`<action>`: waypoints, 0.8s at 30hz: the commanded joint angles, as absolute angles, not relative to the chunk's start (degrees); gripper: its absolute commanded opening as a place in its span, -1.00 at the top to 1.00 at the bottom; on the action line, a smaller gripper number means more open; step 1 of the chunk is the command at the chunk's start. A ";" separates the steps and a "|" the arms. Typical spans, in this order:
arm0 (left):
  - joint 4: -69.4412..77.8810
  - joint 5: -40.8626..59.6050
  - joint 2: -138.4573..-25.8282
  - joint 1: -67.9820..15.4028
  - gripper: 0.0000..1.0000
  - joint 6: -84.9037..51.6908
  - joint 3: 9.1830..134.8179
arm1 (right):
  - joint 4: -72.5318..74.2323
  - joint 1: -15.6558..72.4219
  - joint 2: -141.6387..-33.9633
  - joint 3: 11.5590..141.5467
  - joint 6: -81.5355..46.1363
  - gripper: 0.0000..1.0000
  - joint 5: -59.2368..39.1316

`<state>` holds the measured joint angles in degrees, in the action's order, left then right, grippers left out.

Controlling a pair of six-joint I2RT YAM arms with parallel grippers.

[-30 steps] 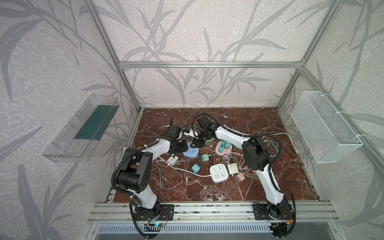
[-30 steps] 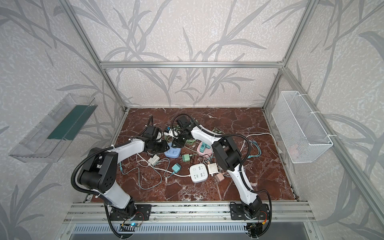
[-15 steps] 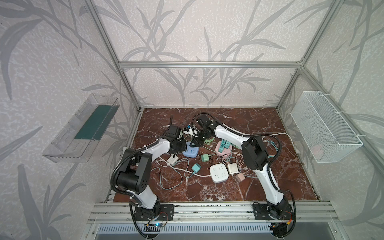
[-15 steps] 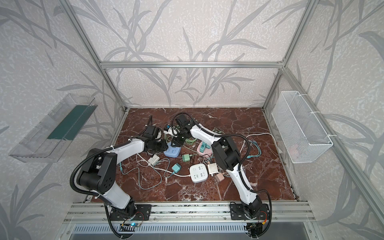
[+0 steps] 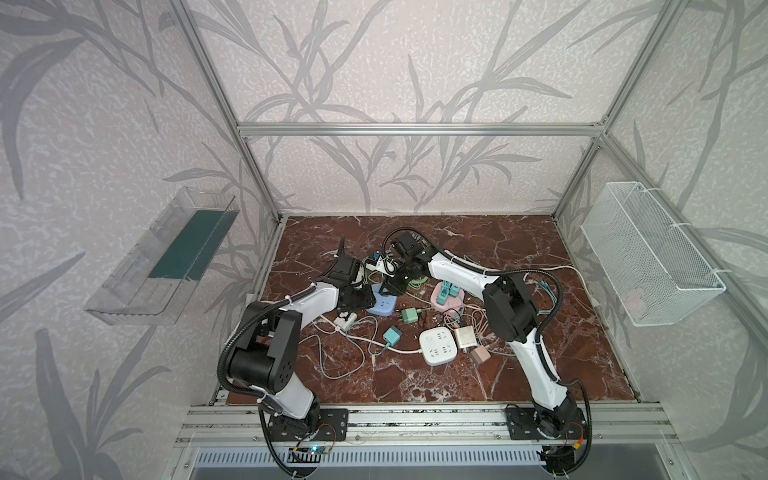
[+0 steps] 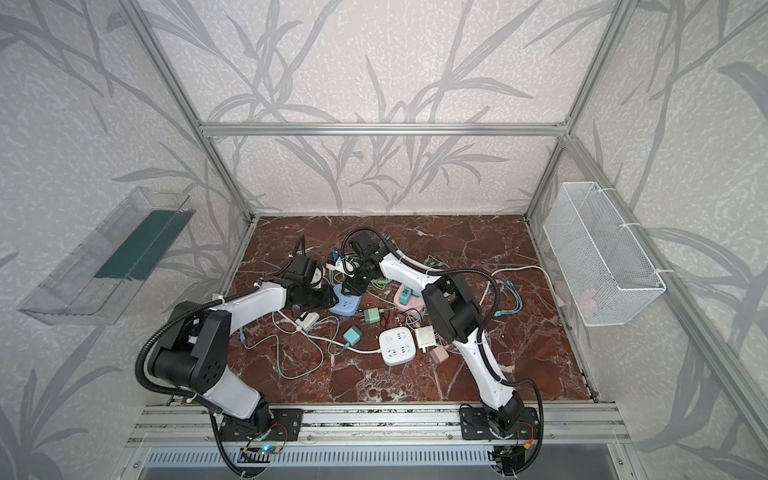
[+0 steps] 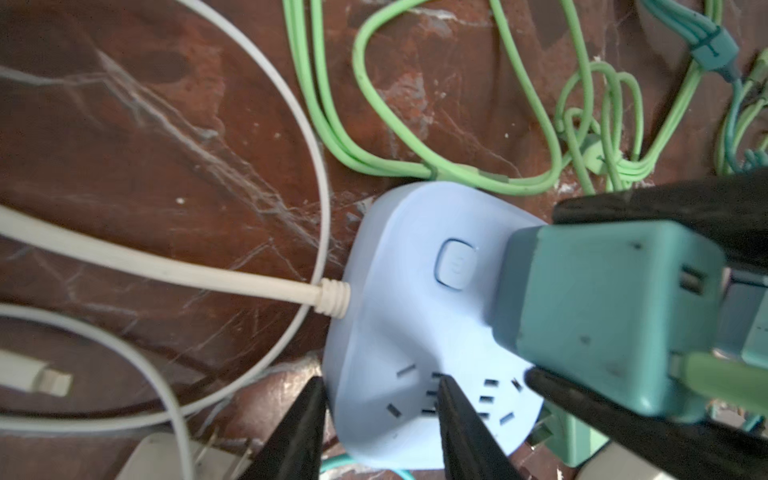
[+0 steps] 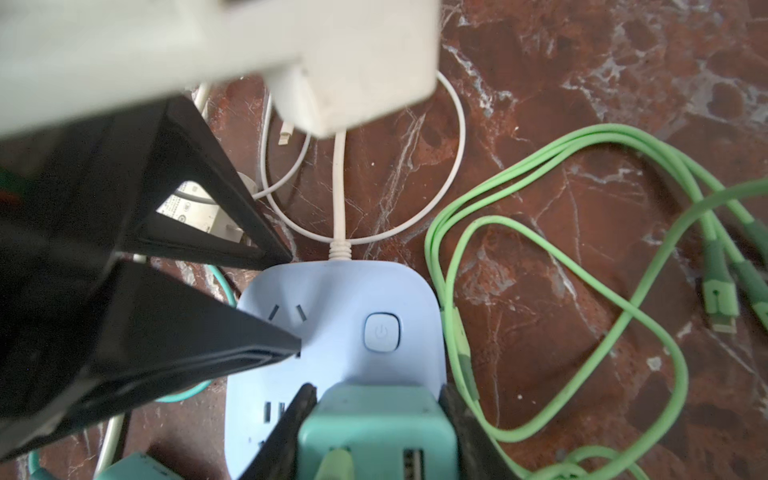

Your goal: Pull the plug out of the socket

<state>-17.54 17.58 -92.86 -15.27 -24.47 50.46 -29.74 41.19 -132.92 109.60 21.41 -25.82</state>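
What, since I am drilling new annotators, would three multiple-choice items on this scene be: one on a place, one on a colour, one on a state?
1. Where does the teal charger sit?
A. in the wire basket
B. on the blue socket block
C. on the white power strip

2. What colour is the cord leaving the blue socket block?
A. white
B. green
C. black

3. How is the right gripper set?
A. open, away from everything
B. closed on the teal charger
C. closed on a green cable

Key:
1 B, both wrist views show the charger standing against the block's face.
2 A, a pale white cord runs out of the strain relief on the block's edge.
3 B, in the right wrist view its black fingers press both sides of the charger.
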 commanded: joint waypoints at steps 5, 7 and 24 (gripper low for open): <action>-22.80 21.87 -96.97 -15.47 0.04 -23.03 46.78 | -26.67 40.34 -131.48 109.87 18.57 0.69 -27.68; -21.99 22.38 -97.74 -15.47 0.04 -23.50 46.79 | -26.63 40.35 -131.43 109.81 18.64 0.69 -28.01; -29.02 10.79 -101.33 -15.56 0.10 -25.05 49.03 | -29.83 40.97 -131.27 114.65 15.37 0.69 -29.50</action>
<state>-16.58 19.55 -96.23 -14.98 -25.54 52.42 -30.72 40.36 -132.97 110.41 20.38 -25.23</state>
